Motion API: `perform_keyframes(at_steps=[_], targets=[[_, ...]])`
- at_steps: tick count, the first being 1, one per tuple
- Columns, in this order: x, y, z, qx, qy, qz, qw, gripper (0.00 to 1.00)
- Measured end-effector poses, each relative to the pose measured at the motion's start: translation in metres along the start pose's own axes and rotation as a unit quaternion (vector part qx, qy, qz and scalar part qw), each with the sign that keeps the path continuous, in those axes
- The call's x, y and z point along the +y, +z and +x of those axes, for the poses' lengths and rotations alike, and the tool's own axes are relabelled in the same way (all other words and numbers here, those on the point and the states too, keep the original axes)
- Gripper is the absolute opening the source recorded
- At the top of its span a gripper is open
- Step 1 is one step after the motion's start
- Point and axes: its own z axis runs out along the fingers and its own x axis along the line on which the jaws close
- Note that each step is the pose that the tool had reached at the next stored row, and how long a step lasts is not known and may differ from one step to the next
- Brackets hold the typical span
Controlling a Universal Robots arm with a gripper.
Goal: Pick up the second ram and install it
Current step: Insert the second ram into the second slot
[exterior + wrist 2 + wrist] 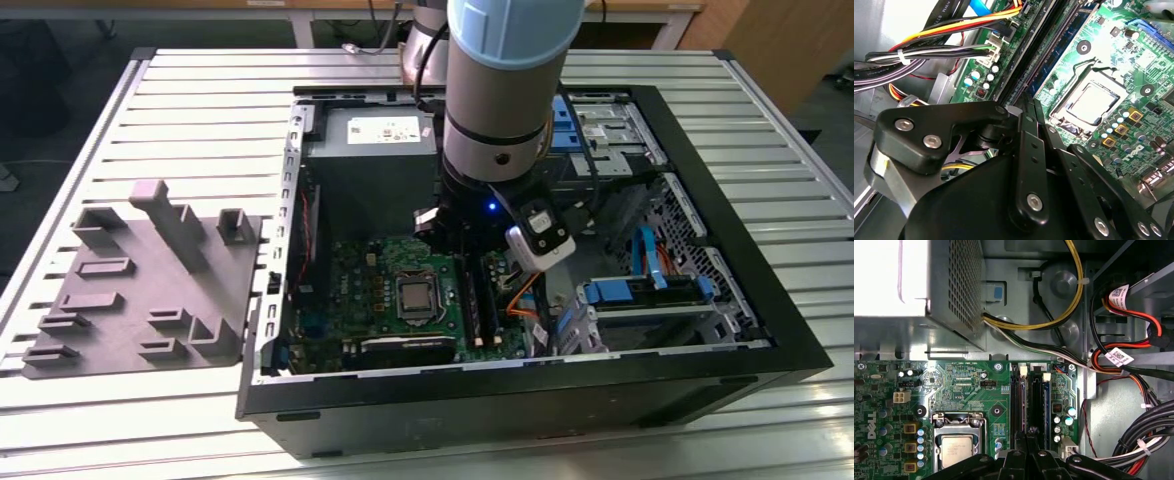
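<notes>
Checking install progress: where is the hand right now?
In the exterior view, the hand is down inside the open computer case, above the memory slots, just to the exterior view's right of the CPU socket.

Cable bundle [1154, 435] crowding memory slots [1029, 400]; processor socket [956, 445] opposite.

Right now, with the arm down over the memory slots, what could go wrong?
1. The jaws meet over the memory slots. If the stick sits slightly off the slot line, pressing may load the motherboard rather than seat it.
2. The bundled cables run close beside the slots and the gripper; a sideways shift could snag them.
3. The open CPU socket lies close by.
</notes>
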Motion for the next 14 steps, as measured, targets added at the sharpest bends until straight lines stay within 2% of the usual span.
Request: perform_keyframes(at_steps=[6,11,14], targets=[[-0.0007,-0.0001,0.0,0.0,-0.001,-0.0001,1.0,0.12],[-0.0006,-0.0046,-0.0002,0.0,0.0,0.0,1.0,0.12],[-0.0009,-0.0049,-0.0002,0.0,0.0,-0.0001,1.0,0.12]])
